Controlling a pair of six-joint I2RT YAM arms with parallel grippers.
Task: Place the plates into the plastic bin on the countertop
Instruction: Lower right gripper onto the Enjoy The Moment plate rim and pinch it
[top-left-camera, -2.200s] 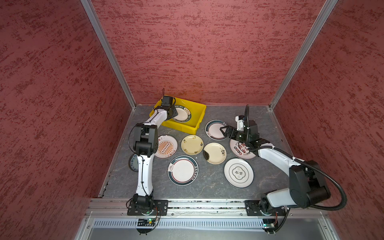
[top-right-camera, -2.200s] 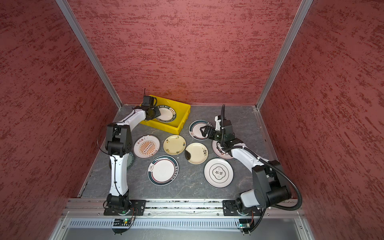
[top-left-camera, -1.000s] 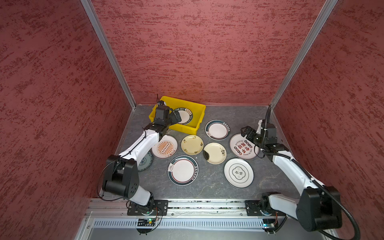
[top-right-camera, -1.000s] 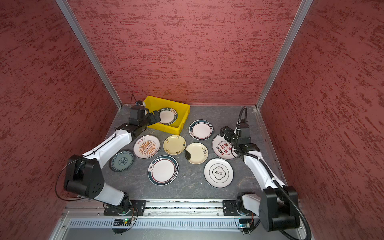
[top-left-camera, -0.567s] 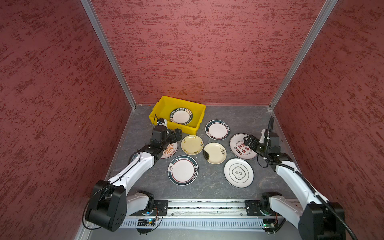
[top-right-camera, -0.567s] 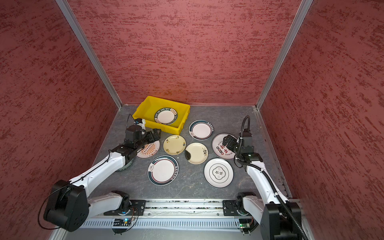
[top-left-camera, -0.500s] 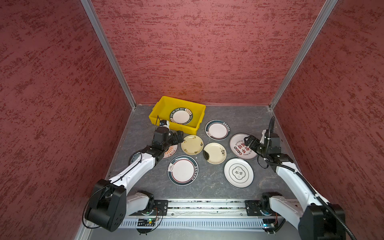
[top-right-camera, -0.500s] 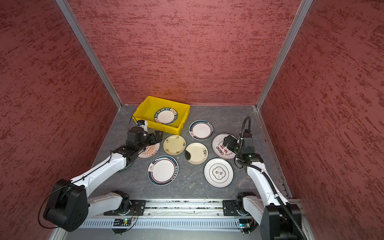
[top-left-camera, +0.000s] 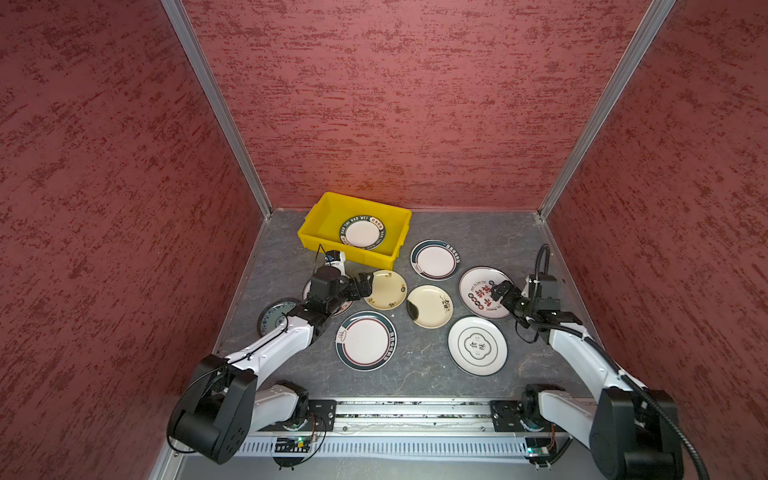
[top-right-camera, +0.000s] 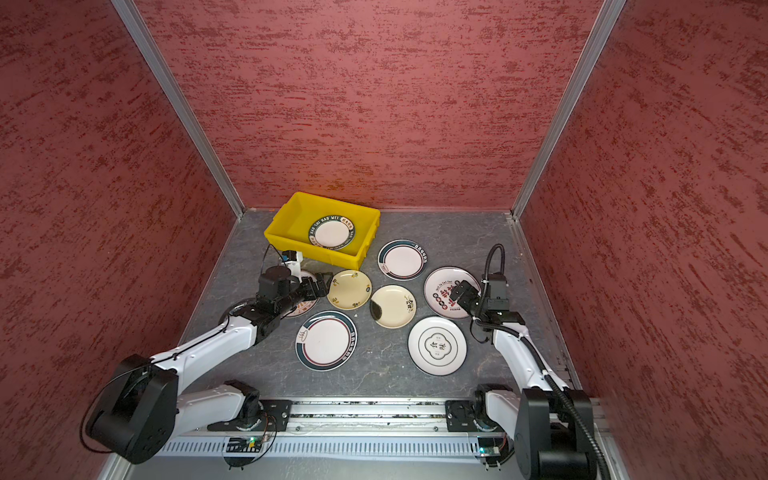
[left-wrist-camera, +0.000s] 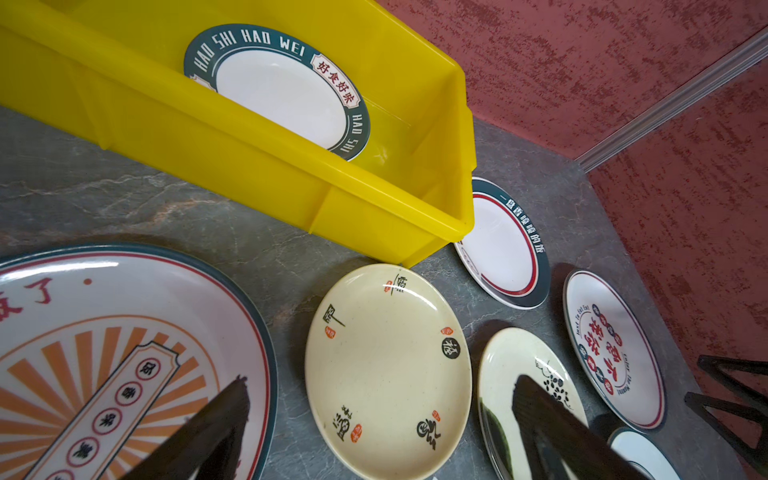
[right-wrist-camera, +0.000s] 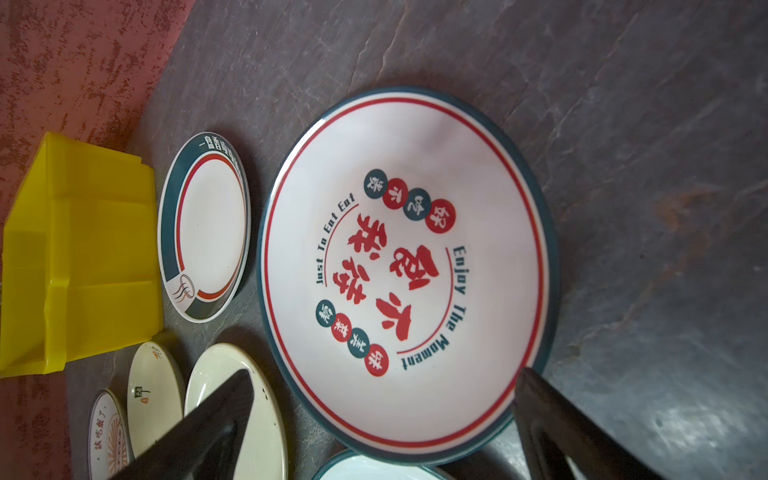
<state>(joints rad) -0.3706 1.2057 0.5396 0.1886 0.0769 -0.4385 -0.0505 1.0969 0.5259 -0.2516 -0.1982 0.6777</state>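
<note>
The yellow plastic bin (top-left-camera: 353, 255) (left-wrist-camera: 249, 166) stands at the back left of the countertop (top-left-camera: 478, 232), with one green-rimmed plate (top-left-camera: 362, 232) (left-wrist-camera: 282, 91) inside. Several plates lie loose in front of it. My left gripper (top-left-camera: 365, 286) (left-wrist-camera: 380, 380) hangs open and empty, one finger over the orange sunburst plate (left-wrist-camera: 104, 332), the other over a second cream plate (top-left-camera: 430, 306); a cream plate (top-left-camera: 386, 289) (left-wrist-camera: 386, 353) lies between them. My right gripper (top-left-camera: 498, 291) (right-wrist-camera: 385, 374) is open, low over the near edge of the red-character plate (top-left-camera: 476, 286) (right-wrist-camera: 407, 266).
More plates lie around: a green-rimmed one (top-left-camera: 434, 259) right of the bin, a large green-rimmed one (top-left-camera: 365, 340), a white one (top-left-camera: 478, 345) and a blue-patterned one (top-left-camera: 272, 313) partly under the left arm. Red walls close three sides; an aluminium rail (top-left-camera: 415, 411) runs along the front.
The left arm has drawn back from the bin toward the front and now hangs over the cream plate. The right gripper has come nearer, over the red-character plate. The left has opened fully; the right stays open.
</note>
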